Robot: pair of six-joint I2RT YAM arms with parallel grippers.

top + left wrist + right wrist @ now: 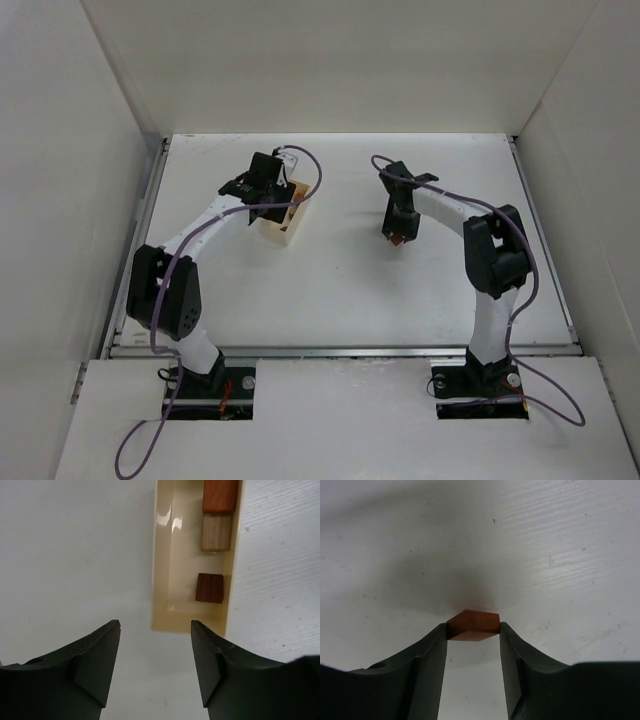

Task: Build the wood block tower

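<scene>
The right gripper [473,630] is closed on a small reddish-orange wooden block [473,624], pinched by its two side faces. It hangs low over the white worktop [560,540], well to the right of the pale rectangular wooden tray [288,235]. Whether the block's underside touches the worktop cannot be told; only a soft shadow shows beneath it. The left gripper [155,630] is spread wide and holds nothing, poised over the tray's near end, so the left arm is by far the nearer to the tray. The tray's long axis runs straight away from this gripper. Along the tray's right wall lie a dark brown wooden cube [209,588], then a light tan wooden block [216,532] farther in, and touching that a second reddish-orange block [220,495], cut off by the frame edge. The dark cube lies ahead and slightly right of the open jaws, so a pick probably needs a small rightward shift. In the overhead view, the left arm hides part of the tray's contents.
</scene>
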